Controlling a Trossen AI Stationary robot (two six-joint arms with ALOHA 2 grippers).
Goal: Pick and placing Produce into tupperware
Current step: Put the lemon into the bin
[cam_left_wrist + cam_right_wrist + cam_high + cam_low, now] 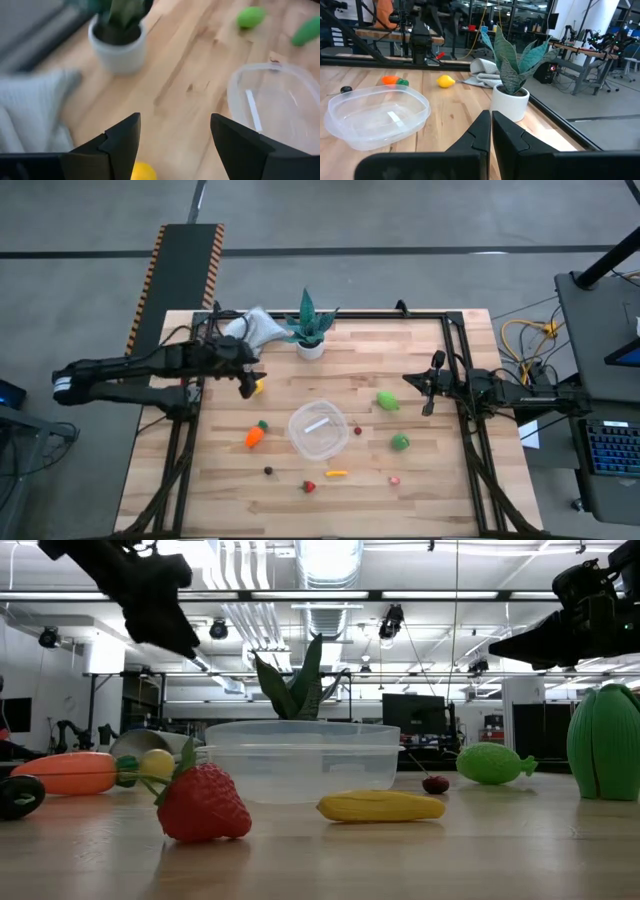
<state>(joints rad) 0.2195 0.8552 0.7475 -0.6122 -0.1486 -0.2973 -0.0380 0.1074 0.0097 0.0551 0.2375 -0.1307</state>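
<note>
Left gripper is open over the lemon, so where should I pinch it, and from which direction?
Take the lemon across its rounded middle, coming straight down. The left gripper already hangs above it with fingers spread wider than the fruit. It lies alone on bare table, apart from the grey cloth and potted plant, so nothing seems to block a top-down pinch.

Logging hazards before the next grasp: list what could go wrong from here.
1. The left gripper hangs open above the lemon, which lies off to one side of the jaws; closing could push it away.
2. The grey cloth and potted plant sit close by and could be brushed.
3. The tupperware looks light; a bump could shift it.
</note>
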